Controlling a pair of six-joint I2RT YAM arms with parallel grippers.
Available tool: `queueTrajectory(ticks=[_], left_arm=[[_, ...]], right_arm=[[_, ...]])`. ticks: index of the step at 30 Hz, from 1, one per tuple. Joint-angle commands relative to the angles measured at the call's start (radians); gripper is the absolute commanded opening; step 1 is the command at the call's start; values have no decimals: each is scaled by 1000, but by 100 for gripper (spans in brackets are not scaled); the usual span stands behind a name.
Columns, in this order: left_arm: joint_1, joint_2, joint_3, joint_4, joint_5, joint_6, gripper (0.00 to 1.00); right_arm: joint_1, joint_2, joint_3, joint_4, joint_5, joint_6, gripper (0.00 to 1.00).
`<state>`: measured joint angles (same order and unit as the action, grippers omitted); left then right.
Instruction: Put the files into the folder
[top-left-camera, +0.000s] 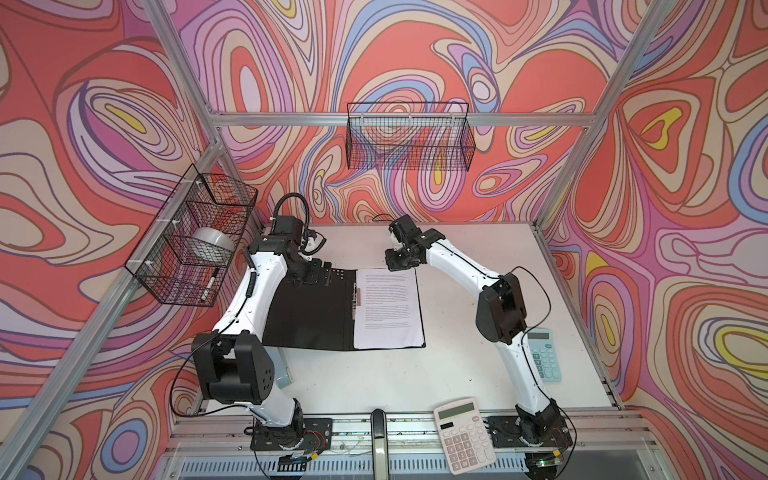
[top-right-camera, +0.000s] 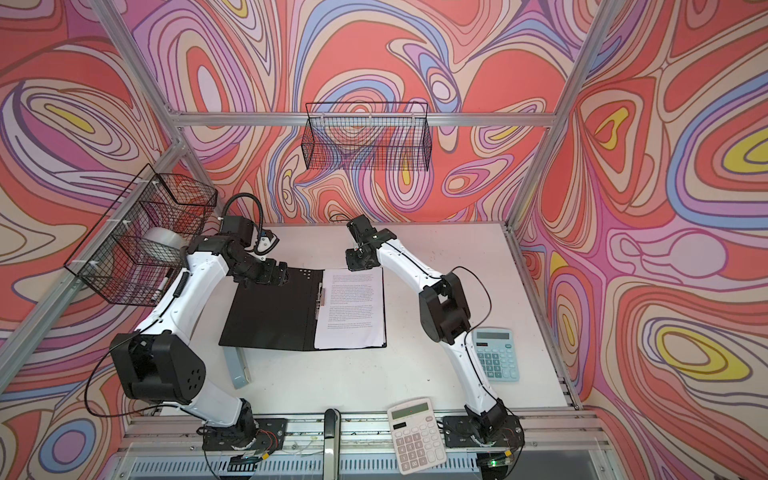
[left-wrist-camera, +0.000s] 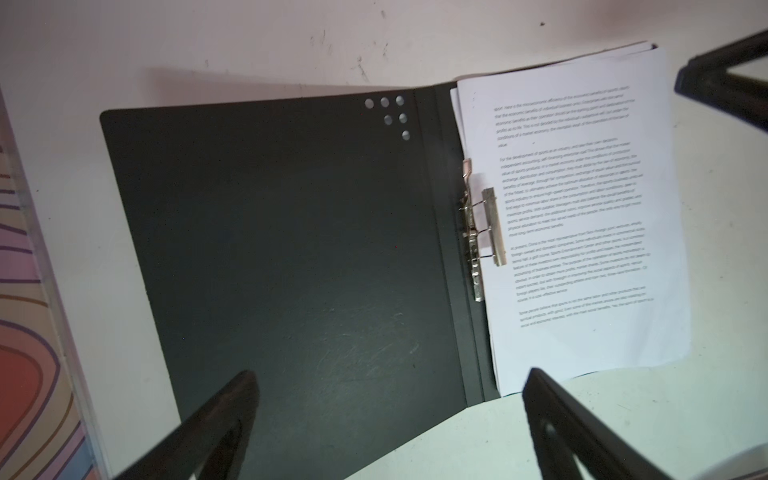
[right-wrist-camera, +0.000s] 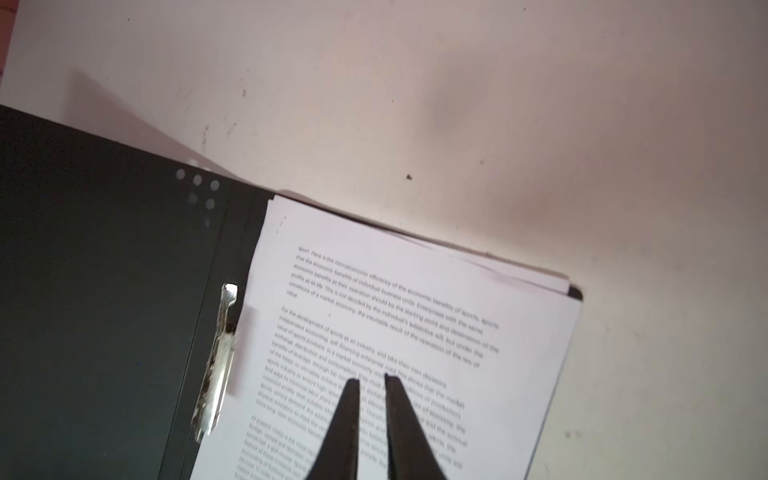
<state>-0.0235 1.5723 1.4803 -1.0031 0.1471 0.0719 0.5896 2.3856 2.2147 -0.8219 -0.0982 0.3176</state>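
The folder (top-left-camera: 307, 311) (top-right-camera: 270, 311) lies open and flat on the white table, black inside up, with a metal clip (left-wrist-camera: 482, 232) at the spine. The files (top-left-camera: 386, 307) (top-right-camera: 351, 307), white sheets of dense text, lie stacked on its right half and sit slightly askew in the left wrist view (left-wrist-camera: 582, 208). My left gripper (top-left-camera: 328, 276) (left-wrist-camera: 390, 374) hangs open over the far corner of the bare left flap, holding nothing. My right gripper (top-left-camera: 395, 264) (right-wrist-camera: 370, 378) hovers above the far end of the files (right-wrist-camera: 415, 332), shut to a thin slit with nothing in it.
A white calculator (top-left-camera: 463, 436) sits at the front edge. A blue calculator (top-left-camera: 544, 353) lies beside the right arm. One wire basket (top-left-camera: 195, 237) on the left wall holds a white bowl and a marker. Another wire basket (top-left-camera: 409, 137) hangs on the back wall.
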Motion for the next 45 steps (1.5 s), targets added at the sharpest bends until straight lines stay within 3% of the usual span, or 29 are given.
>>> queueTrajectory(ticks=[1,8,15,24,30,34,40,45], left_arm=[[13,-28,-41,27,-70,45,100],[41,1,-77,35,-108,60,100],[74,72,-31,25,-146,77,100],[57,198,92,-30,159,43,100],[-44,332,237,-64,302,55,100],[-107,447,311,-54,252,-15,100],[-116,601,403,-75,334,-43,100],[-122,639,406,-54,363,-37,99]], right_arm=[[-6,83,89,95,-14,-25,14],[-60,188,109,226,-96,24,15],[-66,160,44,250,-138,35,16],[-62,-3,-116,252,-417,137,12],[-57,-213,-305,214,-260,162,8],[-57,-327,-404,154,-208,165,9],[-57,-493,-606,175,-161,191,10],[-57,-538,-668,185,-155,197,10]])
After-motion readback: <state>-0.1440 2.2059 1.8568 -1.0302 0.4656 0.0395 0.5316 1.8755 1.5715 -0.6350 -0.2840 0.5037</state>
